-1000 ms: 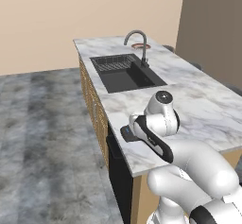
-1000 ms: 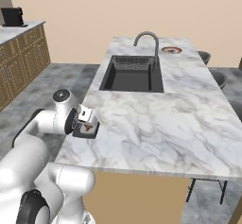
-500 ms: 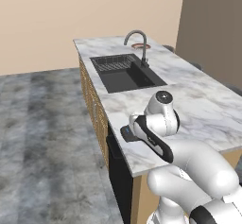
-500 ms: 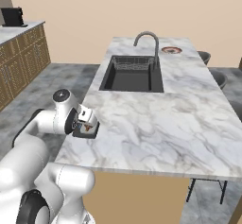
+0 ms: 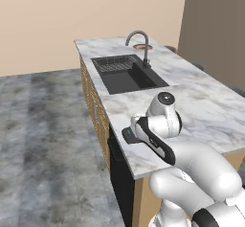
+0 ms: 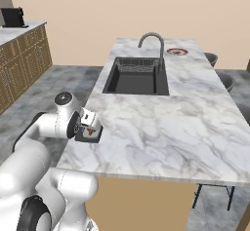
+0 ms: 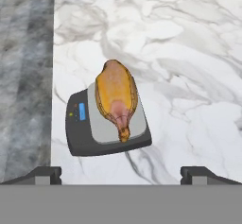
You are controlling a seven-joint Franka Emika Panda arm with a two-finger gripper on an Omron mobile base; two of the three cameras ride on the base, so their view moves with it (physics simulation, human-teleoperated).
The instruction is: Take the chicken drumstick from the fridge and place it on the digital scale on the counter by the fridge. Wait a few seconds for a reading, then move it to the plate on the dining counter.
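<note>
- The hand [image 7: 121, 173] hangs above the near edge of the worktop [image 7: 189, 53] with its two dark fingertips [image 7: 45, 173] spread wide apart and nothing between them.
- In the base views the white arm covers most of the hand, so its tips are hard to make out there; the left base view shows just a dark corner of the digital scale [image 5: 128, 135] past the arm.
- The chicken drumstick [image 7: 116, 98] lies on the digital scale [image 7: 106, 124], a golden-brown tapered lump with a paler, pinkish narrow end pointing toward the camera; its thick end reaches past the scale's far edge.
- The scale is a flat dark-grey rounded slab with a lighter grey top and a small blue display on its left part; it sits close to the worktop's edge, beside the grey mottled floor [image 7: 23, 76].
- The worktop is white marble with grey veins and an overhanging edge.
- Farther along it a black sink [image 6: 137, 76] is sunk in, with a wire rack inside and a curved grey tap [image 6: 152, 47] at its far side.
- Beyond the tap lies the plate [image 6: 177, 51], red-rimmed and small at this range, well apart from the scale.
- Dark round stools [image 6: 222, 79] are partly cut off behind the worktop's right side.
</note>
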